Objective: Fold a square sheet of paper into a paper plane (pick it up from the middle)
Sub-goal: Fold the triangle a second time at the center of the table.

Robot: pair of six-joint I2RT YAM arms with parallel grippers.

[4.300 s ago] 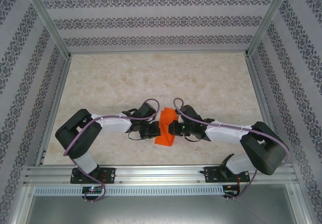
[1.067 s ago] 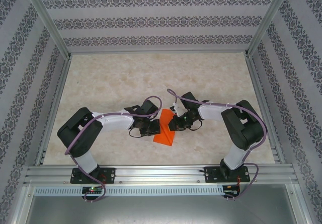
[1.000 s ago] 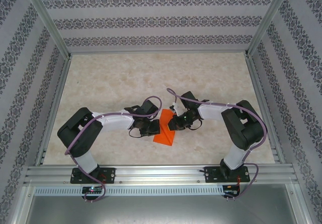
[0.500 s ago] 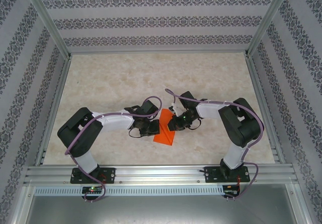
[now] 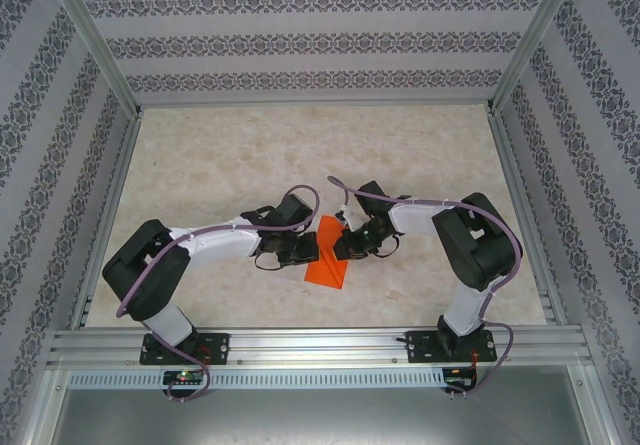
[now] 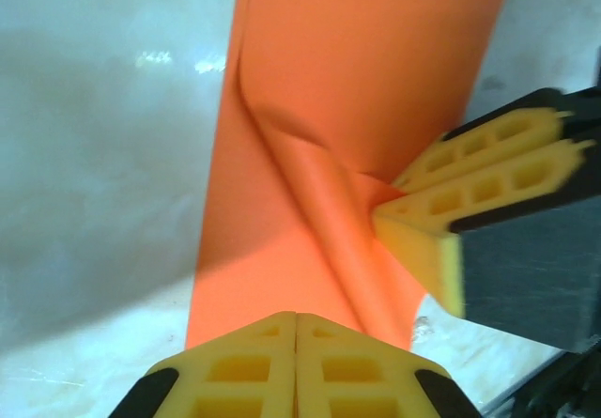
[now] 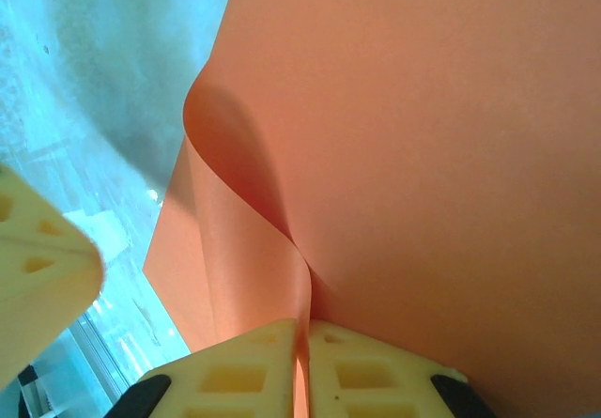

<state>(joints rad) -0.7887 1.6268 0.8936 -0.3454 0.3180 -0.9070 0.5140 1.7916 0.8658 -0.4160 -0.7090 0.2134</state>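
The orange square sheet of paper point(image 5: 328, 267) lies on the table between both arms, folded into a narrow strip with a blunt end toward the near edge. My right gripper point(image 5: 340, 249) is slightly open around a raised flap of the paper point(image 7: 423, 155), and an orange sliver shows between the right gripper's point(image 7: 304, 324) pads. My left gripper point(image 5: 311, 254) is shut with nothing between its pads. In the left wrist view its tips point(image 6: 297, 317) rest at the paper's point(image 6: 376, 61) edge, facing the right gripper's fingers point(image 6: 479, 169). The lifted flap curls up from a diagonal crease.
The pale marble tabletop point(image 5: 250, 155) spreads behind and beside the paper. Patterned walls point(image 5: 320, 45) and metal rails point(image 5: 320, 345) enclose the space. The left finger point(image 7: 38, 249) sits close on the right wrist view's left side.
Over the last second the left arm's elbow dropped toward the near left and its gripper nudged right. The right arm edged slightly left. The paper stays put.
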